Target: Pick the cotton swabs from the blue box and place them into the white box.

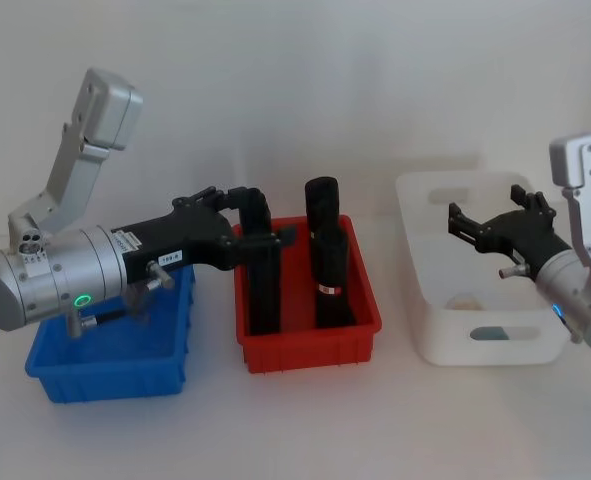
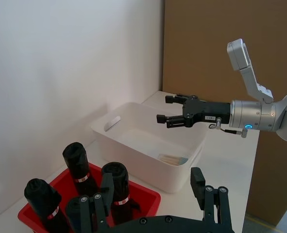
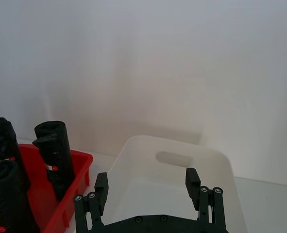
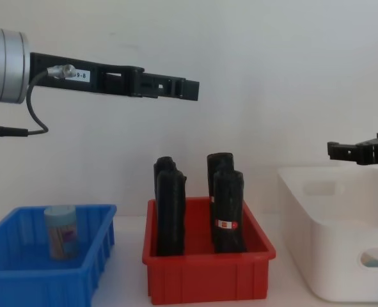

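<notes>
Lower left, a swab jar (image 4: 62,231) stands in the blue box (image 4: 41,281), well below the wide-open left gripper (image 4: 187,90). Another jar (image 2: 172,158) lies in the white box (image 1: 425,300), below the right gripper (image 1: 455,222), fingers also wide.

Left arm (image 1: 60,280) is reaching in from the robot's left side, its silver forearm lying near level and the upper link angling up behind it. A green ring light (image 1: 82,300) is glowing on the wrist housing. The left gripper (image 1: 270,218) is pointing forward and toward the right, riding high in the chest view. Its fingers (image 2: 197,178) are standing wide apart and gripping nothing.

Right arm (image 1: 587,290) is coming in from the robot's right side, with its forearm level. A blue light (image 2: 248,127) is showing on the wrist. The right gripper (image 1: 455,220) is pointing toward the robot's left. Its fingers (image 3: 192,177) are spread apart, with nothing between them.
</notes>
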Robot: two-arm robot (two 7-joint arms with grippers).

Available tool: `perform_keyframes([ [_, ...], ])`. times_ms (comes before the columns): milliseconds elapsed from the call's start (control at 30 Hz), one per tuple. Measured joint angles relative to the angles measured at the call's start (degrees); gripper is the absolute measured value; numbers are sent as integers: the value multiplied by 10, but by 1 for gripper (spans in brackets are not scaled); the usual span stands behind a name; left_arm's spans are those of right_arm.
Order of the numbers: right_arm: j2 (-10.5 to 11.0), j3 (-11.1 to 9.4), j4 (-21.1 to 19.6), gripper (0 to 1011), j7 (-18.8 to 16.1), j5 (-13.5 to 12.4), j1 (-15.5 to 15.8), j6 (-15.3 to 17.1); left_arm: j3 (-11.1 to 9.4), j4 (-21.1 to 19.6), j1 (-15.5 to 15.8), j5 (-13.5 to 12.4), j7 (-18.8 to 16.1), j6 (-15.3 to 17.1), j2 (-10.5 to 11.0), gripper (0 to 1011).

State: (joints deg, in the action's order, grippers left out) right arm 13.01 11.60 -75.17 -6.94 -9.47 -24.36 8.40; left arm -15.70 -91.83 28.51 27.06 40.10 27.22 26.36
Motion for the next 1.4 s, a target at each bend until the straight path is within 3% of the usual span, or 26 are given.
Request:
perform_keyframes([
  [1400, 3, -1, -17, 1001, 6, -1, 8, -5, 0, 0, 0, 0, 0, 0, 0, 999],
])
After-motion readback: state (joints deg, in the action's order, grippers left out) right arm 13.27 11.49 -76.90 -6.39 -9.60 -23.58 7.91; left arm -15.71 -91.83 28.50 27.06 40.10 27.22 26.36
